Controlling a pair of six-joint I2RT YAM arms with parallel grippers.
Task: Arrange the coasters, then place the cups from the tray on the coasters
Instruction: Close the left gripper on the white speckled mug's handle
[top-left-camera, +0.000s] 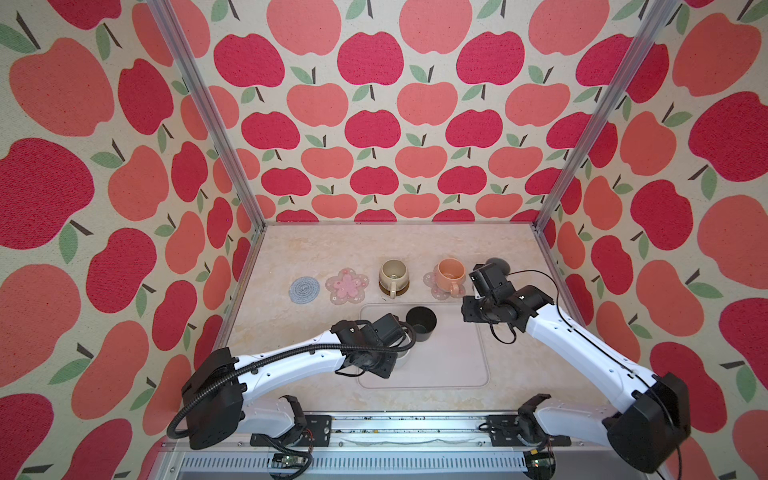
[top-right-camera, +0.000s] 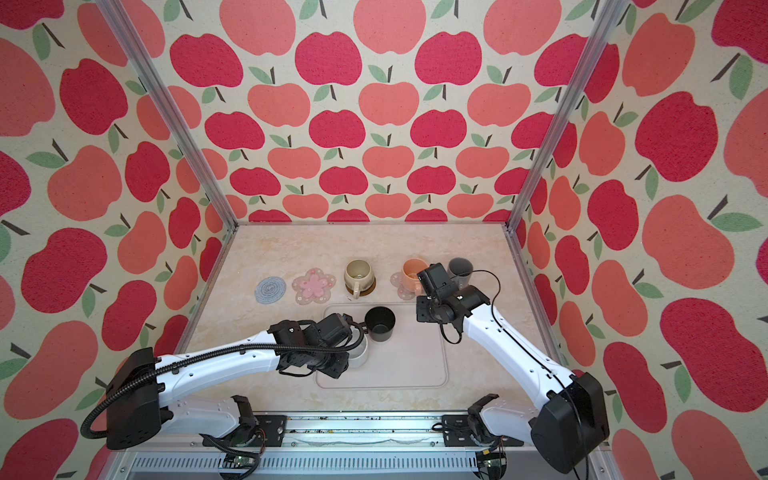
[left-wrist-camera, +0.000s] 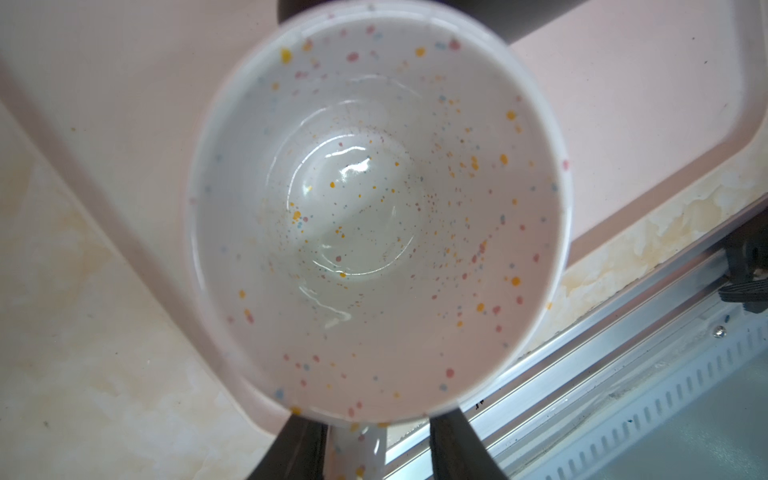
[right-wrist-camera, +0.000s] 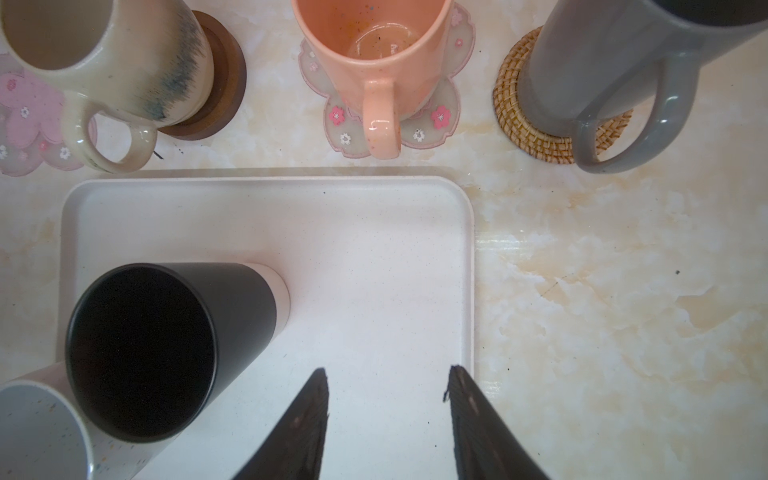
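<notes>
White speckled cup (left-wrist-camera: 374, 208) has its handle (left-wrist-camera: 357, 449) between the two dark fingers (left-wrist-camera: 291, 453) of the left gripper (left-wrist-camera: 372, 415). One finger is right at the handle, but a gap shows by the other finger. So the fingers are apart and are not squeezing.

This cup stands on the tray (top-left-camera: 457, 374), at its left side. It is just beside the black cup (top-left-camera: 420, 322), which is on the tray too.

The right gripper (right-wrist-camera: 387, 370) hangs over the tray with its fingers spread and holds no cup.

Past the tray, a row runs across the table (top-left-camera: 291, 249):
- The cream cup (right-wrist-camera: 124, 62) stands on the brown wooden coaster (right-wrist-camera: 226, 83).
- The peach cup (right-wrist-camera: 374, 50) stands on a pink flower coaster (right-wrist-camera: 440, 116).
- The tall grey cup (right-wrist-camera: 602, 75) stands on the rattan coaster (right-wrist-camera: 515, 108).
- The other pink flower coaster (top-left-camera: 347, 286) and the grey crocheted coaster (top-left-camera: 304, 289) lie flat at the left end of the row.
</notes>
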